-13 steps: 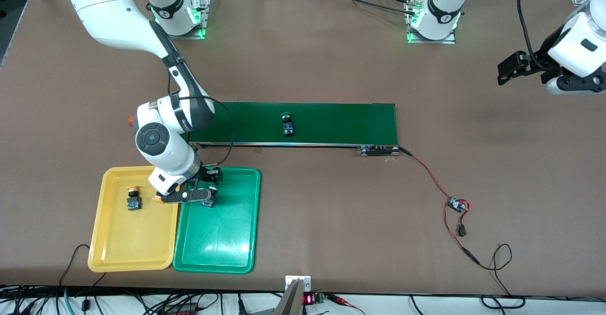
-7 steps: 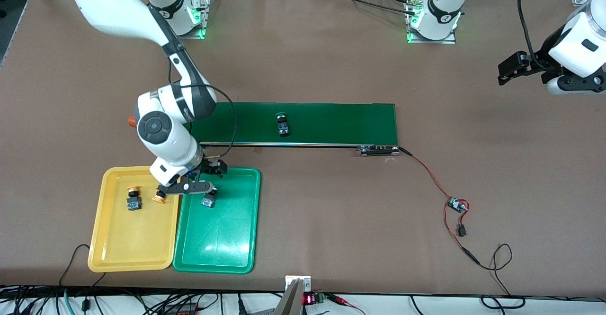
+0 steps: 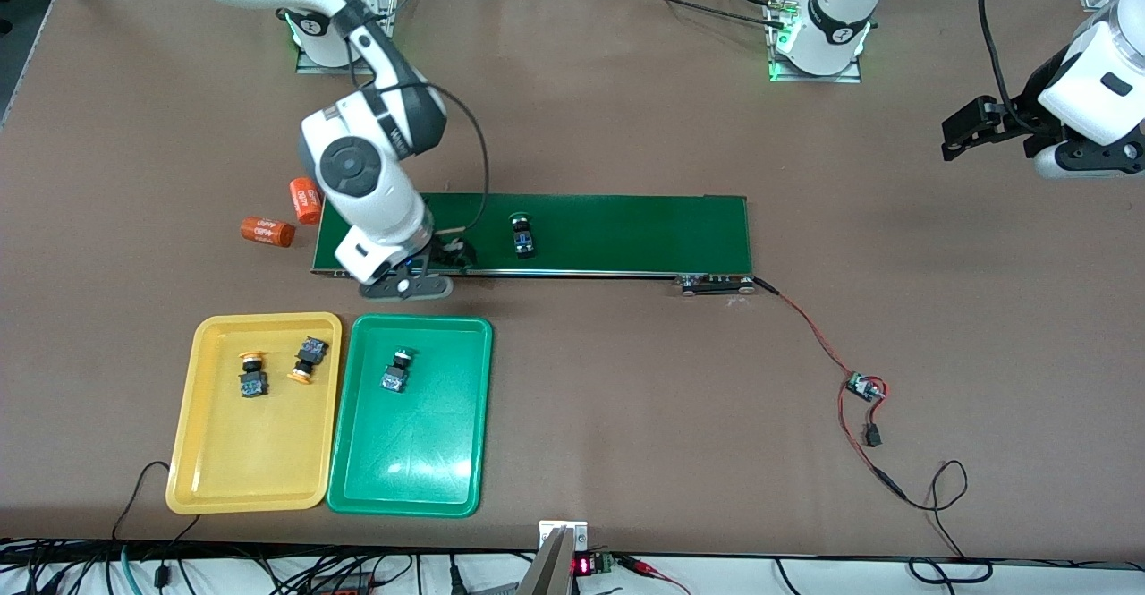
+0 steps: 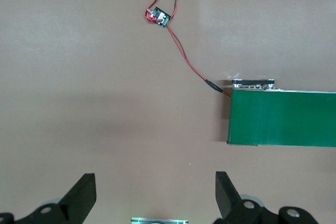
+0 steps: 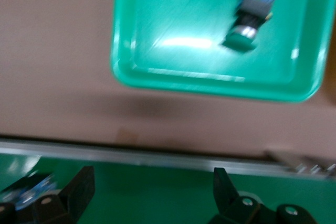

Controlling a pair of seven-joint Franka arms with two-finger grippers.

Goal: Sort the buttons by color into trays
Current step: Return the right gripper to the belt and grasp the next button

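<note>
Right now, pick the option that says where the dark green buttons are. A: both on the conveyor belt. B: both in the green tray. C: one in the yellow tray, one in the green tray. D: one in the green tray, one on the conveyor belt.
D: one green-capped button lies in the green tray, and the other green-capped button lies on the conveyor belt; the yellow tray holds only two yellow-orange ones.

On the yellow tray [image 3: 234, 479], two yellow-capped buttons [image 3: 251, 375] lie side by side toward its twelve o'clock end. The green tray [image 3: 420, 479], touching it at three o'clock, holds one green-capped button [image 3: 395, 371]; another [image 3: 521, 235] rides the conveyor belt [image 3: 626, 233]. The right gripper [image 3: 407, 286] hangs over the belt's lower edge; the left gripper [image 3: 971, 126] waits over bare table [image 3: 626, 112].
</note>
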